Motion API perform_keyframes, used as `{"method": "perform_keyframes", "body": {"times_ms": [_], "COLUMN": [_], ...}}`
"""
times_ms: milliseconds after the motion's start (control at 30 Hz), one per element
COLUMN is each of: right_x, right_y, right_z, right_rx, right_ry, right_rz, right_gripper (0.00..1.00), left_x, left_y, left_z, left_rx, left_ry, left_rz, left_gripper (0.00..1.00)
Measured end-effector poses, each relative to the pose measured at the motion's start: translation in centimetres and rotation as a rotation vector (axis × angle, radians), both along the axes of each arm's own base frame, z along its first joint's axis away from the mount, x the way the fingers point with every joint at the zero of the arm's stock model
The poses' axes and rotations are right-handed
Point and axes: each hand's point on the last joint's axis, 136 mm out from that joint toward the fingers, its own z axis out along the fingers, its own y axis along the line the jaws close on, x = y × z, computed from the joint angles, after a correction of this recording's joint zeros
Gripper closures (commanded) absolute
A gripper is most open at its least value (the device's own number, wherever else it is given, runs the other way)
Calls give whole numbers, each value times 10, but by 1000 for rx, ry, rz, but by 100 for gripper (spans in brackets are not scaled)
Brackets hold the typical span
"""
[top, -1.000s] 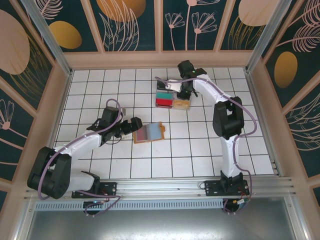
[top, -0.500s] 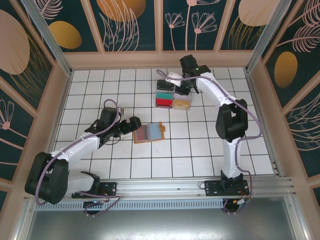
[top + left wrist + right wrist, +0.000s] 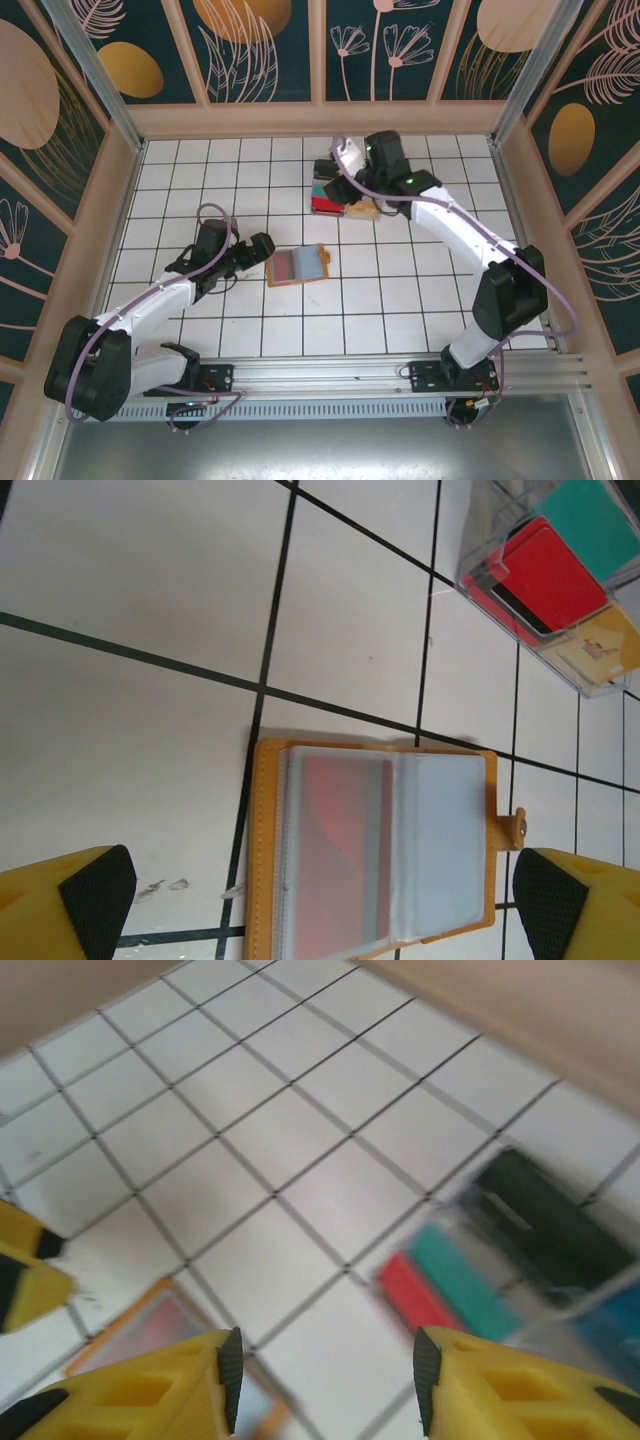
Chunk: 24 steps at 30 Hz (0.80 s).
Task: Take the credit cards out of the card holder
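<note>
The card holder (image 3: pixel 298 265) is seen lying open and flat on the white tiled bench (image 3: pixel 200 180), near the middle and slightly to the left, with two clear pockets framed by its tan-orange border. A red credit card (image 3: pixel 345 845) is held in the left-hand pocket as shown by the left wrist camera; what the paler pocket beside it contains cannot be told. The left pincer (image 3: pixel 262 247) is positioned just beside the holder's left edge, its jaws spread wide with nothing gripped, and its black pads (image 3: pixel 95 890) are seen to either side of the holder. Farther away and to the right, past a stretch of bare tiles, a clear plastic organiser (image 3: pixel 480 540) is set on the bench, filled with a red stack (image 3: pixel 550 575), a teal stack (image 3: pixel 595 515), a gold stack (image 3: pixel 600 650) and a black stack (image 3: pixel 545 1210). From above, the organiser is partly covered by the right arm (image 3: pixel 450 225). The right pincer (image 3: pixel 325 1370) is poised over it, jaws parted and empty, though that wrist view is blurred.
</note>
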Motion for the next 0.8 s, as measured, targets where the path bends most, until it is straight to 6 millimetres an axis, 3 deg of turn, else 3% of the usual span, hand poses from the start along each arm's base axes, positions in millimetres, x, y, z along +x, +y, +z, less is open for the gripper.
{"method": "perform_keyframes", "body": {"times_ms": [100,200,300,500,700,800], "right_x": [-19,-26,-28,-37,-72,-80], "right_y": [25,45,61,76,101,105], "right_z": [-14,-27,-53,-109,-133,-146], "right_rx": [51,67,54,-14,-67,-84], "right_ry": [103,164,252,385,438,468], "right_rz": [4,-18,-67,-208,-252,-275], "right_gripper": [48,50,50,47,49,49], "left_x": [-1,-1,0,2,1,0], "left_y": [5,14,24,42,45,45], "left_z": [-5,-11,-15,-12,-13,-13], "left_rx": [12,25,44,54,47,42], "left_ry": [10,23,35,28,28,26], "left_rz": [27,60,102,173,192,189], "left_gripper": [1,1,1,1,1,1]}}
